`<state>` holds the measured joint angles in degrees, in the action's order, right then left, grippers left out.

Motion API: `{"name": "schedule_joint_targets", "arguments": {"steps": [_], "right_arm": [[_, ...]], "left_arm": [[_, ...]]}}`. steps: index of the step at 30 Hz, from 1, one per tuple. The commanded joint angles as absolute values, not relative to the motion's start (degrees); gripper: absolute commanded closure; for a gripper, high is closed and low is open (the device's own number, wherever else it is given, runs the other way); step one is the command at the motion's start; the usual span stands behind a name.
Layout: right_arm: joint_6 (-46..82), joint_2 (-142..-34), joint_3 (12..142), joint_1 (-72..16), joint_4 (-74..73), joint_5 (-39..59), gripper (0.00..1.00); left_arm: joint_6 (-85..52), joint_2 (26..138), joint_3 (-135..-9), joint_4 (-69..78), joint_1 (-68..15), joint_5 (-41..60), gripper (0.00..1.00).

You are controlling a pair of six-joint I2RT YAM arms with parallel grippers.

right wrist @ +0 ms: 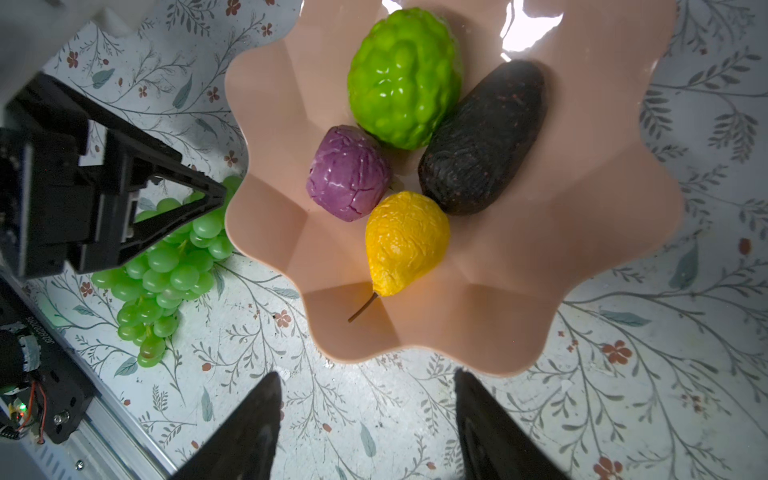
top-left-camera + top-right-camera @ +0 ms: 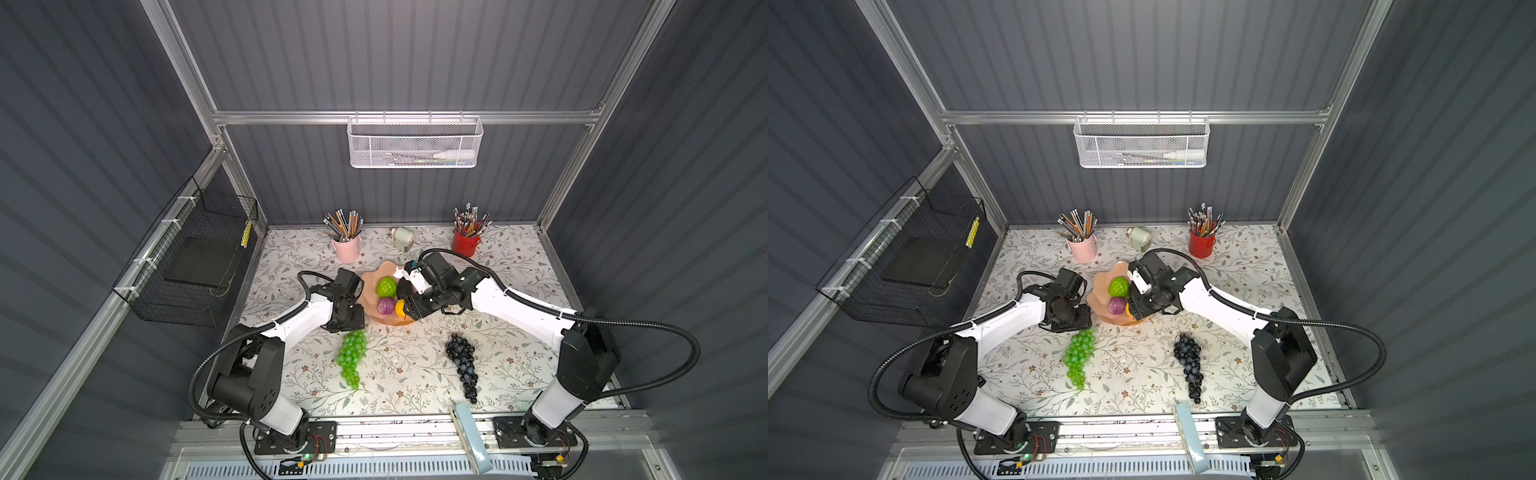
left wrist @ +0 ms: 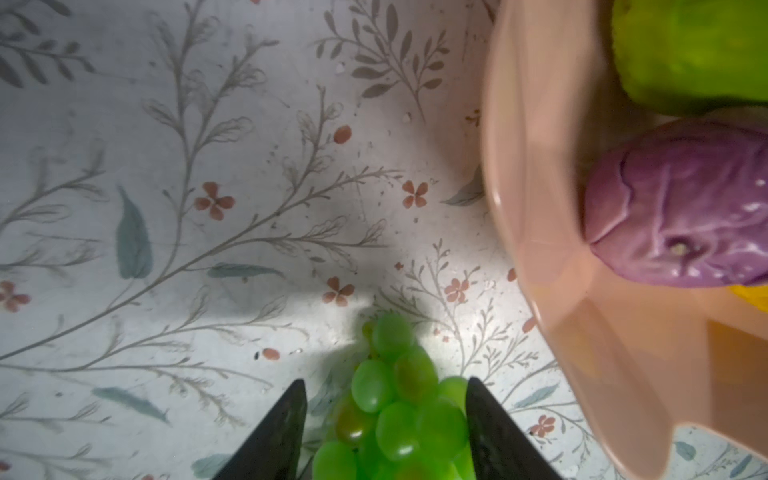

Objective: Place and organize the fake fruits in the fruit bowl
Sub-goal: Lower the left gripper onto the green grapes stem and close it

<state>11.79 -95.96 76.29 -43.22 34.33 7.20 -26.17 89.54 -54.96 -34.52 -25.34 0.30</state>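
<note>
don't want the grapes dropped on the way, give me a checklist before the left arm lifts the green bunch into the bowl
1. Left jaws either side of green grape bunch: ok.
2. Grip tight on it: cannot tell.
3. Free room in fruit bowl: ok, much of its inside is bare.
4. Right jaws clear of the bowl: not ok, open and empty, hanging at its rim.
5. Dark grape bunch out of the path: ok, lies well apart.

White-black arms (image 2: pixel 299 320), ribbed black cables (image 2: pixel 699 352)
</note>
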Motion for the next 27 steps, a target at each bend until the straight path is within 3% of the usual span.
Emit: {"name": "schedule_joint_targets", "arguments": {"steps": [1,8,19,27], "right_arm": [[12.1,-96.4,77.0,-43.9,35.5,6.5,0.33],[12.1,-96.7,76.6,-44.6,35.4,6.3,0.33],[12.4,-97.5,76.4,-45.3,34.9,6.2,0.33],[11.7,-97.7,76.6,-45.6,35.1,5.6,0.33]], "left_arm": [[-24.8,90.7,-53.2,-31.8,-25.0,3.9,0.39],[-25.7,91.5,-51.5,-27.9,-24.9,7.1,0.46],[-26.1,85.5,-49.6,-27.8,-25.0,8.0,0.75],[-26.1,79.8,-48.3,-27.7,-25.0,7.9,0.78]]}}
